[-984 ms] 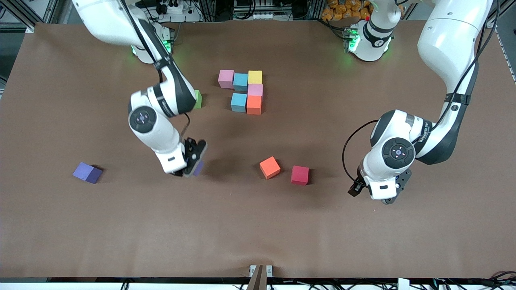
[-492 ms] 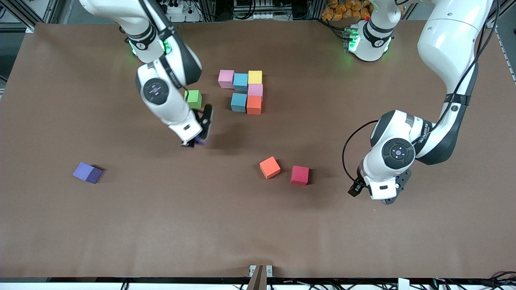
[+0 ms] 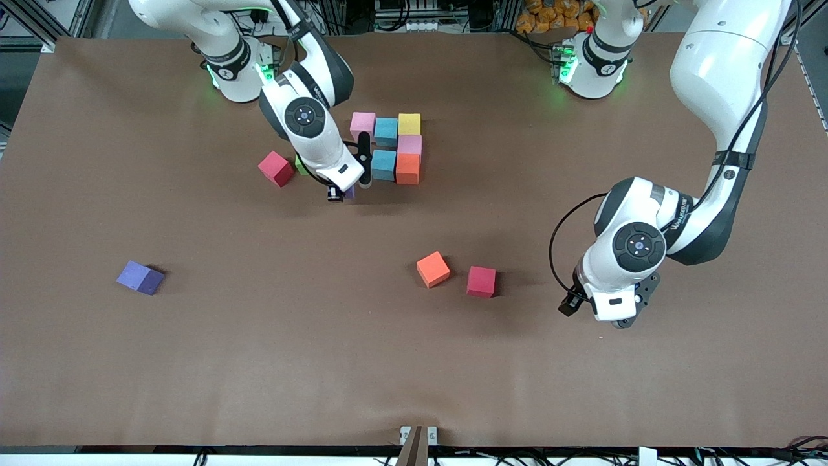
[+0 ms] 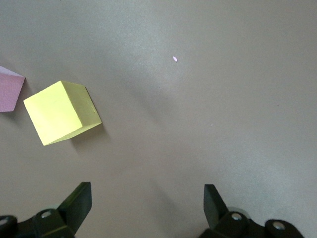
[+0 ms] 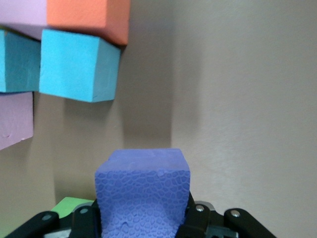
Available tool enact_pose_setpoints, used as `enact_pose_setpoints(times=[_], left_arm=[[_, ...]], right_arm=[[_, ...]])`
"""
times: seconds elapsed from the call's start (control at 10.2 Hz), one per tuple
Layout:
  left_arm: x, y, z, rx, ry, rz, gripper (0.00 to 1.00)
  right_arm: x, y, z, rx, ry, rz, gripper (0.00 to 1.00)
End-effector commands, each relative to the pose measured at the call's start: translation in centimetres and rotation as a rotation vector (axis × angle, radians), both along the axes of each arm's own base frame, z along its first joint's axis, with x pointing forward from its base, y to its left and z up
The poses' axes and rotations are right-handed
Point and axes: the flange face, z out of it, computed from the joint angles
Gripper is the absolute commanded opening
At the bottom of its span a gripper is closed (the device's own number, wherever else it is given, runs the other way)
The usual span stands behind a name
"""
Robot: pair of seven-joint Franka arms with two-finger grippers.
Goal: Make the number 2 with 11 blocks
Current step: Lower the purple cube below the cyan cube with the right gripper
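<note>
Brown table [image 3: 414,362]; purple block [image 5: 142,191] between right fingers [image 5: 81,223]

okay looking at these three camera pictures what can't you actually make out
- Green cube: front view, mostly hidden by the right arm.
- Purple block in the right hand: only a sliver shows in the front view; its lower part is cut off in the right wrist view.
- Pink block: left wrist view, cut by the edge.
- Left hand: open, over bare table.
</note>
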Motion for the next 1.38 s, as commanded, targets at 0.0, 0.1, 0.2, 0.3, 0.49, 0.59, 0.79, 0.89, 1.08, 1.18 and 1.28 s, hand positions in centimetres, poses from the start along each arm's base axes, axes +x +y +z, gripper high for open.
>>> enact_pose_setpoints(times=[0.0, 0.1, 0.2, 0.3, 0.49, 0.59, 0.79, 0.89, 1.08, 1.18, 1.28], left_arm=[[0.1, 0.1, 0.3, 0.007, -0.009, -0.028, 1.00], [0.2, 0.2, 0.3, 0.007, -0.009, -0.026, 1.00], [0.1, 0.1, 0.3, 0.007, -0.008, -0.027, 1.00], [0.1, 0.2, 0.3, 0.007, -0.008, -0.027, 1.00], [0.2, 0.3, 0.3, 0.007, -0.009, -0.025, 1.00], [0.2, 0.3, 0.3, 0.007, -0.008, -0.025, 1.00], [0.2, 0.3, 0.3, 0.007, -0.009, -0.023, 1.00], [0.2, 0.3, 0.3, 0.007, -0.008, -0.024, 1.00], [0.2, 0.3, 0.2, 0.007, -0.008, -0.023, 1.00], [0.1, 0.1, 0.2, 0.006, -0.006, -0.026, 1.00], [0.2, 0.2, 0.2, 0.007, -0.008, -0.025, 1.00]], right_arm=[[-2.9, -0.2, -0.2, -0.012, -0.005, -0.028, 0.31], [-4.7, 0.5, -1.3, -0.018, -0.019, -0.080, 0.31], [-5.7, 1.5, -1.9, -0.011, -0.038, -0.090, 0.31], [-6.1, 1.9, -2.0, -0.011, -0.040, -0.088, 0.31], [-6.5, 2.2, -2.1, -0.016, -0.040, -0.114, 0.31], [-6.5, 2.3, -2.1, -0.014, -0.042, -0.111, 0.31], [-6.5, 2.2, -2.4, -0.017, -0.041, -0.114, 0.31], [-6.5, 2.2, -2.7, -0.019, -0.041, -0.113, 0.31], [-6.9, 2.4, -3.3, -0.029, -0.035, -0.104, 0.31], [-7.4, 2.7, -3.9, -0.038, -0.029, -0.091, 0.31], [-7.9, 3.0, -4.3, -0.044, -0.025, -0.080, 0.31]])
